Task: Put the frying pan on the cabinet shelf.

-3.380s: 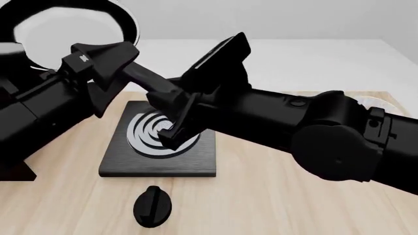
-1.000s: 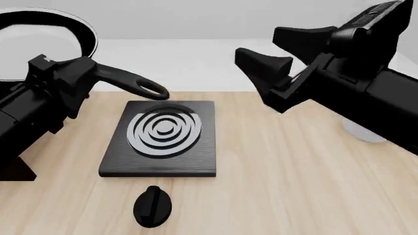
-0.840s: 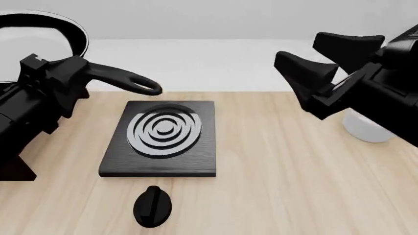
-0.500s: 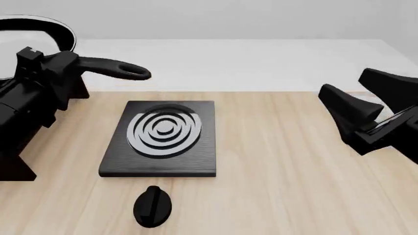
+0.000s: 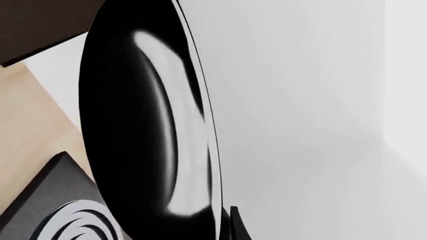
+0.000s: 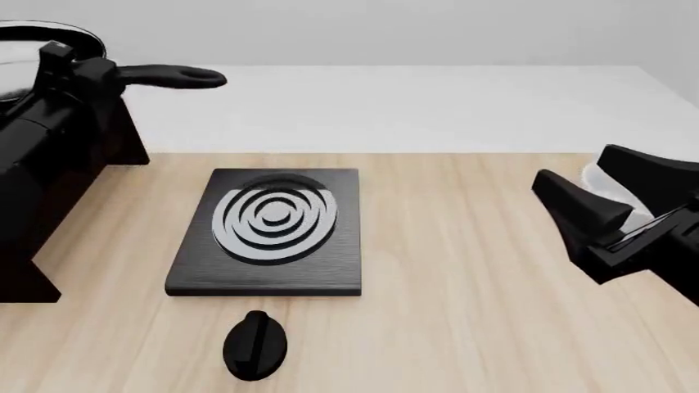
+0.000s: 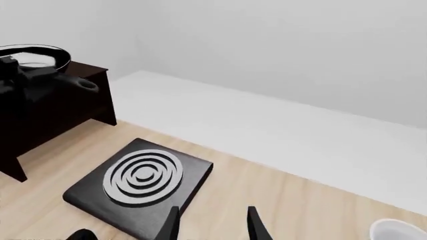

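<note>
The frying pan (image 6: 24,51) is at the far left, level, with its thin black handle (image 6: 175,77) pointing right. My left gripper (image 6: 85,75) is shut on the handle close to the pan. In the right wrist view the pan (image 7: 33,56) hangs over the top board of the dark cabinet (image 7: 63,107); whether it touches the board I cannot tell. The cabinet (image 6: 129,147) shows partly behind my left arm. The left wrist view is partly filled by the pan's black outside (image 5: 133,140). My right gripper (image 6: 595,214) is open and empty at the right, far from the pan.
A square black hob (image 6: 271,229) with grey rings lies in the middle of the wooden table. A black knob (image 6: 254,345) lies in front of it. A white bowl (image 7: 400,232) stands at the right, behind my right gripper.
My left gripper has carried the pan up and to the left, over the cabinet. My right arm pulled back to the right earlier and has barely moved in the last half second.
</note>
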Robot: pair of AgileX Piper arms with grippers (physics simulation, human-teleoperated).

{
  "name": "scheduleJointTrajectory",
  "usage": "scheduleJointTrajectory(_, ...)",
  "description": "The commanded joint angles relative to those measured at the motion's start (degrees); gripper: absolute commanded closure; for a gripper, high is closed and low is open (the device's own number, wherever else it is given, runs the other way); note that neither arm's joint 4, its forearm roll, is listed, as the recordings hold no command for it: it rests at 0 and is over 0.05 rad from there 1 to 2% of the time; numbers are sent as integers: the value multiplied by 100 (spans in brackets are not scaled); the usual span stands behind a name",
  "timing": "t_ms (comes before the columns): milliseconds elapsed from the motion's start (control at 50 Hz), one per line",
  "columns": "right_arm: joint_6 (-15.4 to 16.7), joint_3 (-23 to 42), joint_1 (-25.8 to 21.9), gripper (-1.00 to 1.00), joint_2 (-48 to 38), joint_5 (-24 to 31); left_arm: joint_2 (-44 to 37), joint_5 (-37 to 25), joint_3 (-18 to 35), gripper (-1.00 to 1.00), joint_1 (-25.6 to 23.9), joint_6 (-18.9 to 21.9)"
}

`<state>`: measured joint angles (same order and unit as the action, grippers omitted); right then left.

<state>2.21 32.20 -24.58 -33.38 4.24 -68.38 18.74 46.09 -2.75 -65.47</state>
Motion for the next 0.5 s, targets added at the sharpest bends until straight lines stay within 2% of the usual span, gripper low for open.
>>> scheduleJointTrajectory(20, -144, -193, -6, -100, 53, -50, -552, 312, 394, 100, 450, -53)
scheduleJointTrajectory(180, -319, -246, 69, -100, 82, -66, -858, 411, 596, 100, 588, -75)
scheduleJointTrajectory(260, -242, -212, -1, -100, -53, -48, -1006, 388, 730, 100, 660, -84)
scheduleJointTrajectory(500, -377, -181, -64, -100, -212, -23, -1370, 385, 1097, 100, 1015, -64)
